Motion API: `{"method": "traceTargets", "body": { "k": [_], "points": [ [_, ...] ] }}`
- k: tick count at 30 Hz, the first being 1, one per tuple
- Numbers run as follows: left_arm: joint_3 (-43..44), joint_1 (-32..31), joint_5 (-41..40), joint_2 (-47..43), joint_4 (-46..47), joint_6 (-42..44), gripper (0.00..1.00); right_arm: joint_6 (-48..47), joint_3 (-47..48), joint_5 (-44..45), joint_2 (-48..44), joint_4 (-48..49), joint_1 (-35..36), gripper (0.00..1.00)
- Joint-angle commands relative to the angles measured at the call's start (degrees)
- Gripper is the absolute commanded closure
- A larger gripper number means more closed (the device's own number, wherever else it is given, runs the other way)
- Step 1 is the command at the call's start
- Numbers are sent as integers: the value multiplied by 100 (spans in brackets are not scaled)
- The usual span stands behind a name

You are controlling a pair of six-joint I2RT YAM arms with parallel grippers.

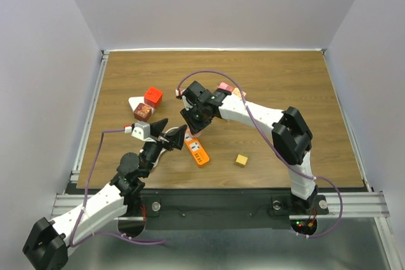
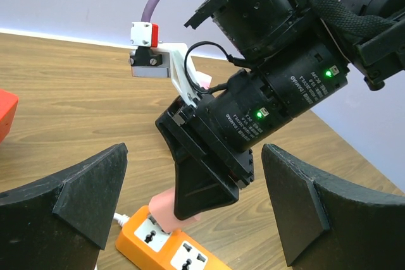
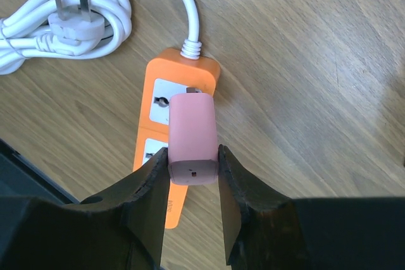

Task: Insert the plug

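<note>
Brown wooden desk carries an orange power strip. The pink plug sits over its socket nearest the cord, prong end at the socket face, clenched by the right gripper. A white cord coils just beyond the strip. Close beside the strip, the left gripper hangs released. A red cube and a tan block lie apart.

Evenly bright, lit softly from above; only faint shadows on the table. Mostly sharp, slightly soft, perhaps out of focus, on the near fingers at the left wrist.
</note>
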Motion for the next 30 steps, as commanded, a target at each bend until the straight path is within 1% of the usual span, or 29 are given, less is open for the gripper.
{"method": "traceTargets", "body": {
  "k": [1,8,30],
  "points": [
    [-175,21,21,-56,323,94,1,21,255,142,-458,29,144,100],
    [-184,21,30,-64,323,94,1,48,202,204,-633,21,179,99],
    [-184,21,74,-29,323,85,1,83,-237,283,-484,-146,197,100]
  ]
}}
